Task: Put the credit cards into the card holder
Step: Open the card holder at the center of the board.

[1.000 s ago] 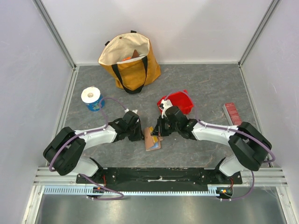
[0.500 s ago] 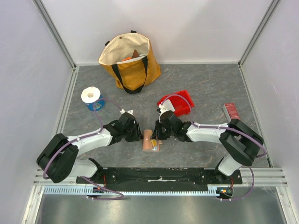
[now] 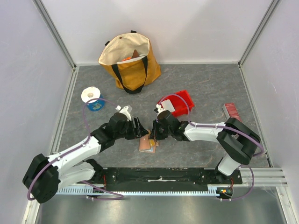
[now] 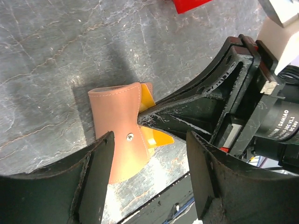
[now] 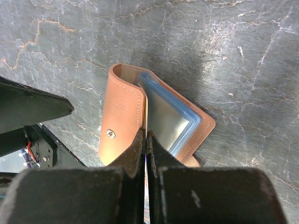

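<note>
Your left gripper (image 4: 149, 140) stands open beside the card holder (image 5: 122, 112) on the table (image 5: 233, 56) between your arms; your right gripper (image 5: 146, 136) pinches the yellow card (image 4: 158, 138) at its pocket; nothing pins the holder, so pushing may slide it

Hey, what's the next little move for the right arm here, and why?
Probably ease the right gripper forward to slide the yellow card deeper into the card holder. Its fingers are shut on the card, which sticks out at the holder's edge, and the left gripper stands open, holding nothing.
</note>
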Robot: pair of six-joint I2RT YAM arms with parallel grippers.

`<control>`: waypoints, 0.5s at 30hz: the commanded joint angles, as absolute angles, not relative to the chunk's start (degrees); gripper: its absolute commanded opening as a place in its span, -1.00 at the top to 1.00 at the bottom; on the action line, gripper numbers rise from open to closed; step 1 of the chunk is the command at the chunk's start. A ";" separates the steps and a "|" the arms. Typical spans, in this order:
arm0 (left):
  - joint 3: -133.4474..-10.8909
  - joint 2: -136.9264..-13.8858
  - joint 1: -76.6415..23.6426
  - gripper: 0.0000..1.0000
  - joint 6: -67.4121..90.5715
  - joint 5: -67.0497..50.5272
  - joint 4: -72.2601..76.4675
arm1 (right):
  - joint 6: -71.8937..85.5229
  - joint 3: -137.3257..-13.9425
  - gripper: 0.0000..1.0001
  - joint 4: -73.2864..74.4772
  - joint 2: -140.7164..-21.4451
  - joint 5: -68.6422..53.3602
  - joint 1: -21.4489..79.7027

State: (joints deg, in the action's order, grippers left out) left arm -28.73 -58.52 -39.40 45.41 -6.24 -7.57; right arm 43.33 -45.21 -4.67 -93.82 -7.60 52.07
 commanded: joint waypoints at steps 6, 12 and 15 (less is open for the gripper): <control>-27.51 -64.86 -39.73 -0.23 45.97 -9.23 -4.83 | 42.98 -45.88 1.00 -2.90 -94.39 -6.42 52.56; -27.25 -66.36 -39.73 0.08 44.03 -8.18 -6.67 | 42.89 -45.62 1.00 -3.43 -93.87 -6.68 52.47; -26.81 -65.40 -39.73 0.28 43.95 -5.99 -8.17 | 43.15 -45.26 1.00 -3.34 -93.61 -6.42 52.47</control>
